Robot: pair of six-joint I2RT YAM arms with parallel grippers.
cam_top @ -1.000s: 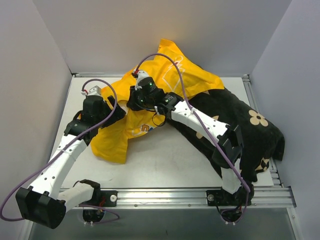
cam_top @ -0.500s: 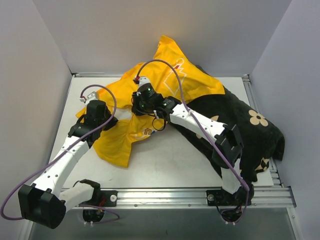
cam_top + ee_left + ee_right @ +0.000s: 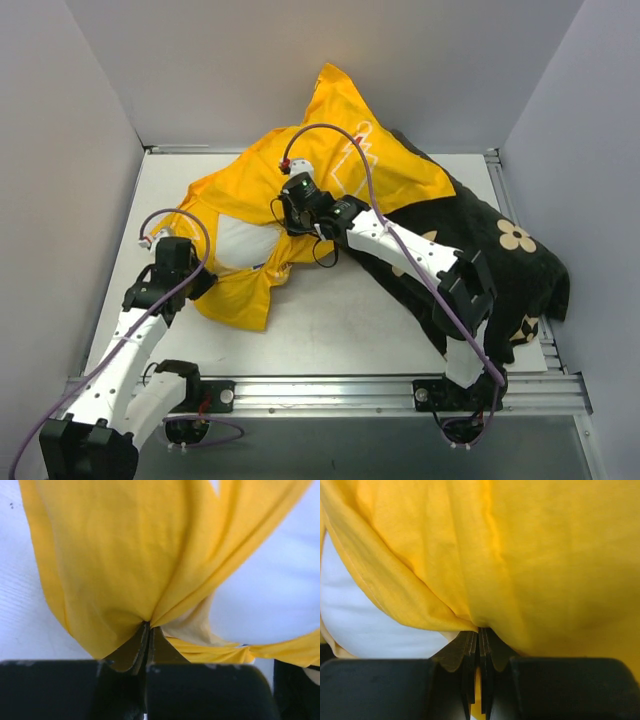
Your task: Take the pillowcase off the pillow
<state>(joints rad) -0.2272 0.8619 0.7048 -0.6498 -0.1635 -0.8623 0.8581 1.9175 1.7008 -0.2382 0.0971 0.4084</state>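
The bright yellow pillowcase (image 3: 345, 160) lies bunched across the back of the table, one corner riding up the back wall. Its mouth is stretched wide, and the white pillow (image 3: 243, 241) shows inside. My left gripper (image 3: 196, 283) is shut on the near left edge of the case. In the left wrist view the yellow pillowcase (image 3: 115, 555) fans out from my left gripper (image 3: 148, 626), with the white pillow (image 3: 270, 590) to the right. My right gripper (image 3: 289, 215) is shut on the case's upper edge. Its wrist view shows the pillowcase (image 3: 530, 555) pinched in my right gripper (image 3: 479, 630) and the pillow (image 3: 360, 620) at left.
A black cloth with tan flower marks (image 3: 500, 260) lies at the right, partly under the right arm and the yellow case. Grey walls close in the left, back and right sides. The white table top (image 3: 340, 320) ends at a metal rail (image 3: 330, 392) in front.
My left gripper has shut on the case's edge and drawn back toward the near left. The mouth of the case has stretched wide and the white pillow now shows. The right gripper has shifted slightly right.
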